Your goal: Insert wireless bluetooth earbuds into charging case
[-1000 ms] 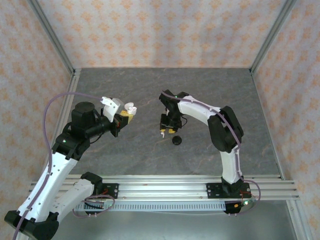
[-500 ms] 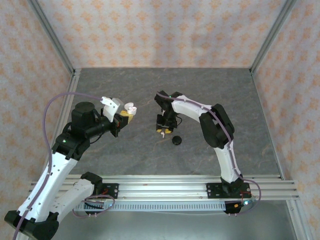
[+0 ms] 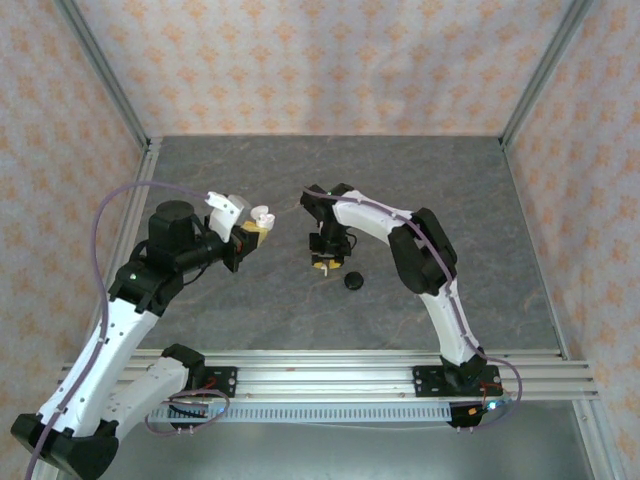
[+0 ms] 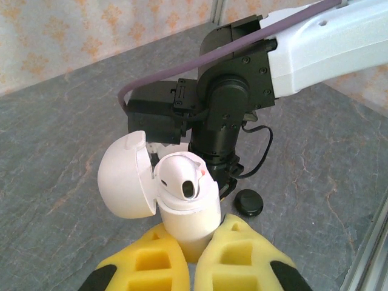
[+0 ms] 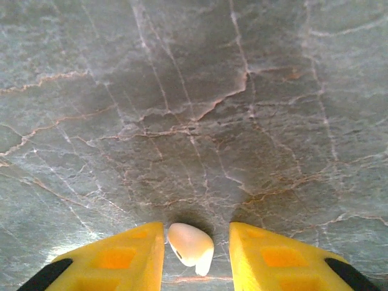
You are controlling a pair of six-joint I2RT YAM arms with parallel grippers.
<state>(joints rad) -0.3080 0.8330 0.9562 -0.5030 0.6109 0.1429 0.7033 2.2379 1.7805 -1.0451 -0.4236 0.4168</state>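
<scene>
My left gripper (image 4: 195,229) is shut on the base of a white charging case (image 4: 189,213), held upright with its round lid (image 4: 123,180) swung open to the left. One white earbud (image 4: 183,176) sits in the case's top. In the top view the left gripper (image 3: 249,234) hovers left of centre. The right gripper (image 3: 321,264) points down at the table just to its right. Its yellow fingers (image 5: 124,257) straddle a second white earbud (image 5: 190,244), which lies against the left finger with a gap to the right one; the right gripper (image 5: 197,230) is open.
A small black round object (image 3: 352,281) lies on the grey marbled table (image 3: 430,190) just right of the right gripper, also visible from the left wrist as a black disc (image 4: 249,202). Patterned walls and metal posts enclose the table on three sides.
The right arm has shifted a little to the left, closer to the held case, and its fingers have narrowed slightly around the earbud. The left arm has edged slightly right.
</scene>
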